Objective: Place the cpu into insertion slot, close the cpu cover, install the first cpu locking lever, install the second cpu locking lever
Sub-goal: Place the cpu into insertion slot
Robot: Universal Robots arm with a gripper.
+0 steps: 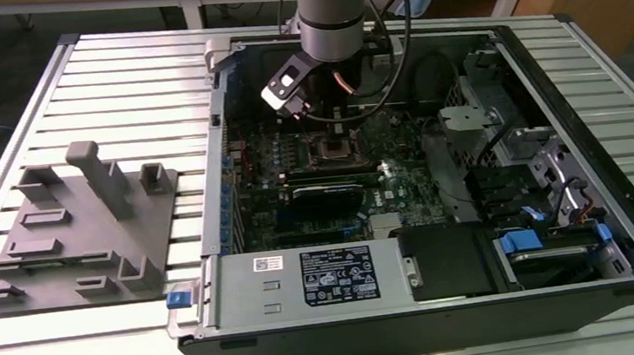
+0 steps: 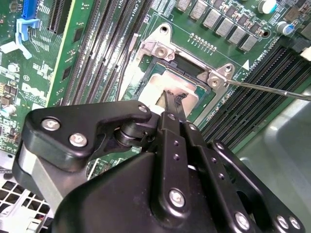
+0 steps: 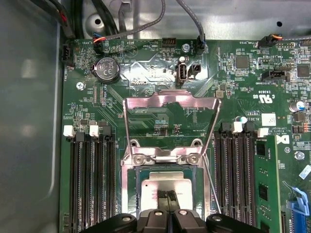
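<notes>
Case (image 1: pixel 425 328) is open, board (image 3: pixel 146 73) in plain reach. The cpu cover (image 3: pixel 170 95) stands tipped up from the insertion slot's (image 3: pixel 165 168) hinge edge. The cpu (image 3: pixel 165 183) lies in the slot and looks flat. The gripper (image 3: pixel 166 195) is right over the slot, fingers together, nothing between them; can't tell if the tips touch the chip. My read: you're seating it. Press light and straight down, check all edges sit level. Locking lever (image 2: pixel 272 90) beside the slot is unlatched
</notes>
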